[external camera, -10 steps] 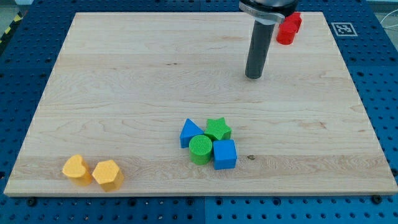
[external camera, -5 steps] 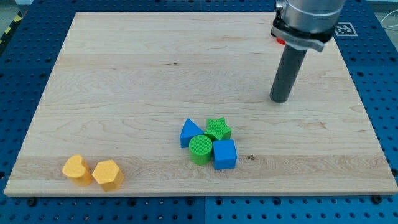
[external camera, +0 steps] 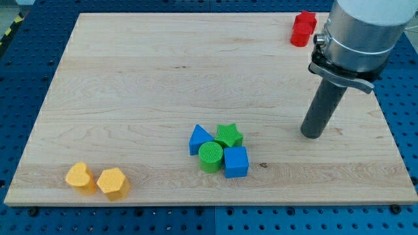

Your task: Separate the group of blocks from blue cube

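Blue cube [external camera: 236, 161] touches green cylinder [external camera: 210, 156]; my tip [external camera: 311, 135] well apart.

On the pale wooden board [external camera: 130, 98] sit a blue cube [external camera: 236, 162], blue triangle [external camera: 199, 139], ridged green cylinder [external camera: 210, 156], green star [external camera: 228, 135], two yellow blocks [external camera: 96, 180] and two red blocks [external camera: 302, 29]; my tip [external camera: 311, 135] is dark grey.

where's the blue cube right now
The blue cube sits low centre, touching the green cylinder on its left, below the green star.
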